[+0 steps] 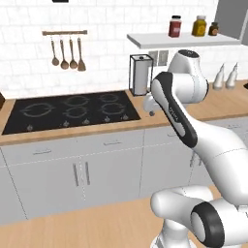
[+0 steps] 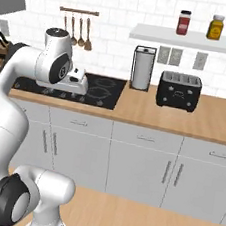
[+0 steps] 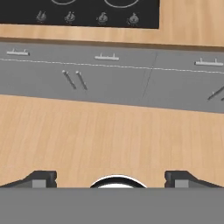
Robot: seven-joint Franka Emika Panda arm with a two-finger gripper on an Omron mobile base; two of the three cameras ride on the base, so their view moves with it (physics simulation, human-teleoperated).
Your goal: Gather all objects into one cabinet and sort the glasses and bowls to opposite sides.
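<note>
currently, findings as follows.
pincer (image 3: 111, 177): seen in the hand view; the two dark fingertips (image 3: 41, 178) stand wide apart at the bottom edge, nothing between them, aimed down at the wooden floor (image 3: 109, 135) in front of the grey base cabinets (image 3: 109, 78).
arm: folded high in front of the surface (image 2: 185, 117), hand held over the floor in front of the right end of the black cooktop (image 1: 70, 111).
task things: cups, bowls and wall cabinet cannot be located from these pictures; a grey panel (image 1: 235, 17) at the top right corner of the left base view cannot be told for certain.
surface: paper towel holder (image 2: 142, 68) stands just right of the cooktop; black toaster (image 2: 179, 91) right of it, near; two white bottles (image 1: 225, 76) further right, against the wall.
wall: four wooden utensils (image 1: 68, 53) hang from a rail above the cooktop.
wall shelf (image 2: 187, 39): three jars (image 2: 215, 26), one red, one yellow, one small and dark.
far left: knife block (image 2: 2, 45), partly hidden behind the arm.
</note>
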